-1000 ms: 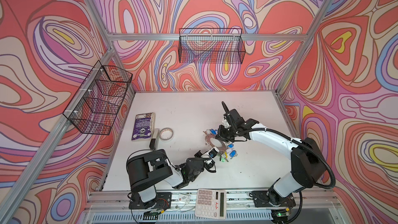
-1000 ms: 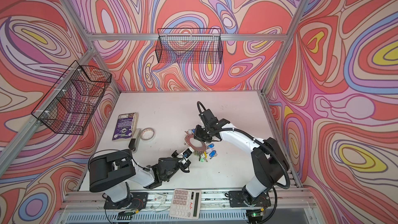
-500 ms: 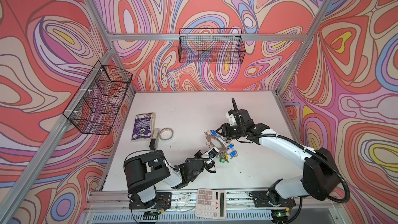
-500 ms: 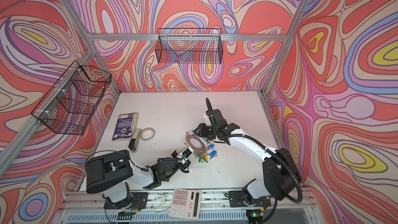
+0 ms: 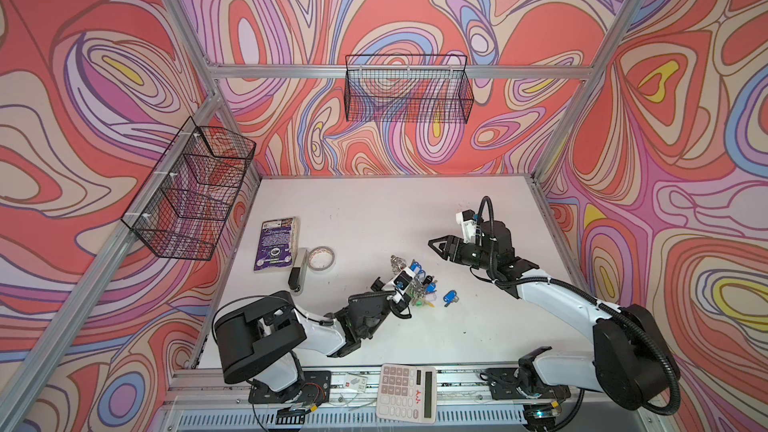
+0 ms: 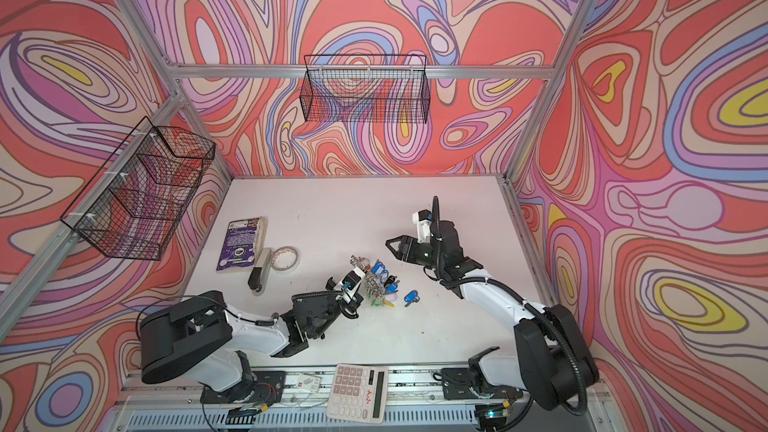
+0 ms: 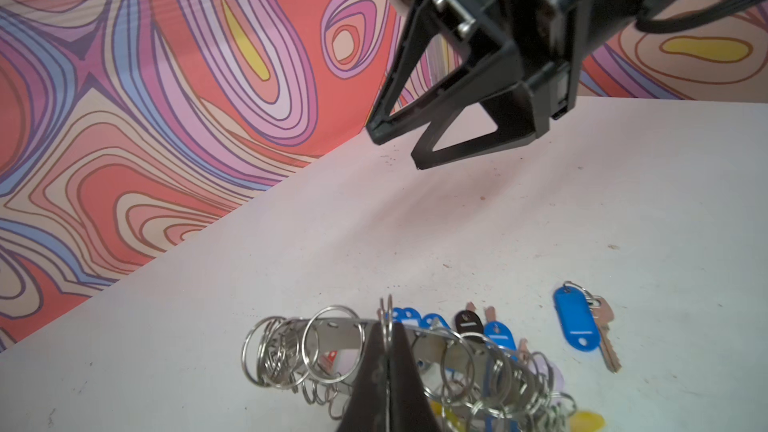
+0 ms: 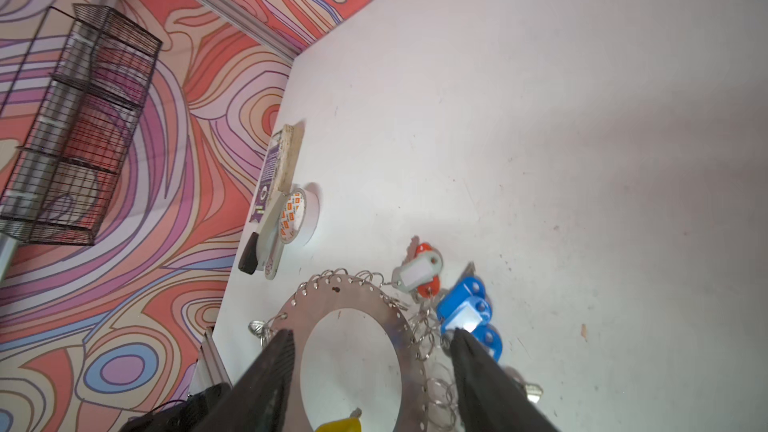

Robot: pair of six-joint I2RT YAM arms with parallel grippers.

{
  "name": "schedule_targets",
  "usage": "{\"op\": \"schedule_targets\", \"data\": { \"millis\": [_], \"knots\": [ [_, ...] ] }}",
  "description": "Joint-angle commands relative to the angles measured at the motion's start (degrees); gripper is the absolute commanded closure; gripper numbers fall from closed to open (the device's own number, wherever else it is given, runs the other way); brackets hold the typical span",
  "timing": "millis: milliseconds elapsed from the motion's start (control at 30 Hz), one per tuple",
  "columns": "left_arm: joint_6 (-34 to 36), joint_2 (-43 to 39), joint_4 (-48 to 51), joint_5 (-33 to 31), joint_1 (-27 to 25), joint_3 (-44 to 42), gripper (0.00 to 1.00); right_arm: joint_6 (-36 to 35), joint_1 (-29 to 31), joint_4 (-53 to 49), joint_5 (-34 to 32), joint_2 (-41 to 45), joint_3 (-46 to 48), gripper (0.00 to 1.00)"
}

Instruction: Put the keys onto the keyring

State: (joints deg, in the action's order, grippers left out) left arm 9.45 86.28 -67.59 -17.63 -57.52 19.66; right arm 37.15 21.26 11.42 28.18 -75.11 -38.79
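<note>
Pinching the keyring (image 8: 357, 297) by its rim among the small split rings, the left tool (image 7: 387, 338) is clamped tight and holds the disc tilted up from the white worktop (image 5: 374, 209). The right tool (image 5: 437, 248) hangs at about two o'clock of it, jaws apart and empty. Most keys (image 5: 424, 284) bunch against the ring's three o'clock side, and one blue-tagged key (image 5: 449, 296) lies alone just beyond, at about four o'clock. We judge that loose key to be next. We would come down on its tag from above, leave its own little ring free to offer, and hold the rim steady. A tape roll (image 5: 322, 258), stapler (image 5: 298, 270) and book (image 5: 276, 245) crowd nine to ten o'clock. Toward twelve and six o'clock the worktop lies bare, leaving room to swing.
</note>
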Motion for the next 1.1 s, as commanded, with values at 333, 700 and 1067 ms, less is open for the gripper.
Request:
{"op": "schedule_targets", "data": {
  "millis": [333, 700, 1067],
  "knots": [
    [-11.86, -10.94, 8.91, 19.39, 12.0, 9.32, 1.0, -3.25, -1.85, 26.55, 2.48, 3.69, 3.68, 0.07],
    [-23.36, -6.29, -3.39, 43.88, 21.12, 10.94, 1.0, -3.03, -1.94, 39.06, 14.02, -0.44, 6.25, 0.24],
    [-27.34, -1.44, -7.2, 56.58, 22.61, 14.85, 1.0, -0.71, -1.83, 40.1, 25.94, -4.02, 3.23, 0.55]
  ]
}}
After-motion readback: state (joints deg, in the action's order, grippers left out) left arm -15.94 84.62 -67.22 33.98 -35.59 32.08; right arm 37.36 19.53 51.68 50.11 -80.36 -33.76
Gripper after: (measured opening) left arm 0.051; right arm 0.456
